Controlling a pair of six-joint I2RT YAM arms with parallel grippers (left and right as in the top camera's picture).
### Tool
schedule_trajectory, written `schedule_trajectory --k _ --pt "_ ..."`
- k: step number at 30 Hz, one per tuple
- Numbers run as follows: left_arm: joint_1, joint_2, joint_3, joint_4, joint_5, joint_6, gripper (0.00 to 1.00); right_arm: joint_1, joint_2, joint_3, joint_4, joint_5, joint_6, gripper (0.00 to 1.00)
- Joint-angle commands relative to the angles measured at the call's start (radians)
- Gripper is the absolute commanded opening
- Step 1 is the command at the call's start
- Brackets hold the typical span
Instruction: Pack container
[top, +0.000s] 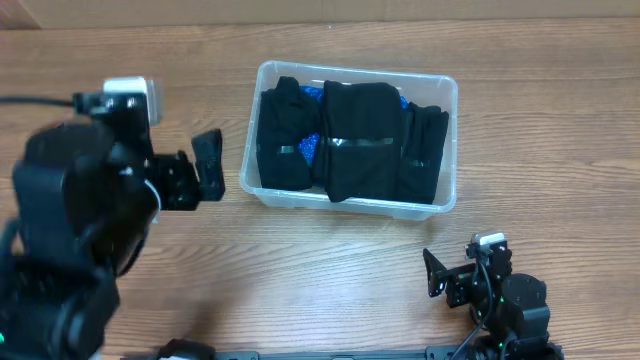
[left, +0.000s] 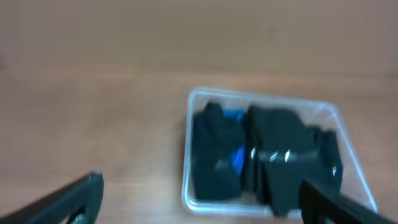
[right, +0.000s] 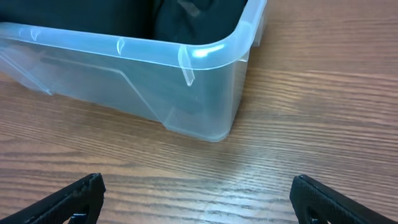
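Note:
The clear plastic container (top: 438, 82) stands on the wooden table at the middle back. It holds several folded black garments (top: 360, 140) and a bit of blue fabric (top: 311, 146). It also shows blurred in the left wrist view (left: 186, 186), and its near corner shows in the right wrist view (right: 211, 56). My left gripper (top: 208, 165) is open and empty, just left of the container; its fingers frame the left wrist view (left: 199, 202). My right gripper (top: 433, 273) is open and empty, low over the table in front of the container's right corner (right: 196, 199).
Bare wooden tabletop (top: 560, 150) surrounds the container. The left arm's black body (top: 70, 220) fills the left side. The right arm's base (top: 510, 310) sits at the front edge.

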Motion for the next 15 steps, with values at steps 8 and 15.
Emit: schedule_trajectory --k 8,15 --pt "0.098 -0.759 -1.147 0.548 0.234 0.201 1.0 -0.003 -0.011 -0.018 0.002 -0.012 0.004 1.0" --pt "0.099 -1.007 -1.456 0.617 0.219 0.191 1.0 -0.003 -0.011 -0.018 0.002 -0.012 0.004 1.0"
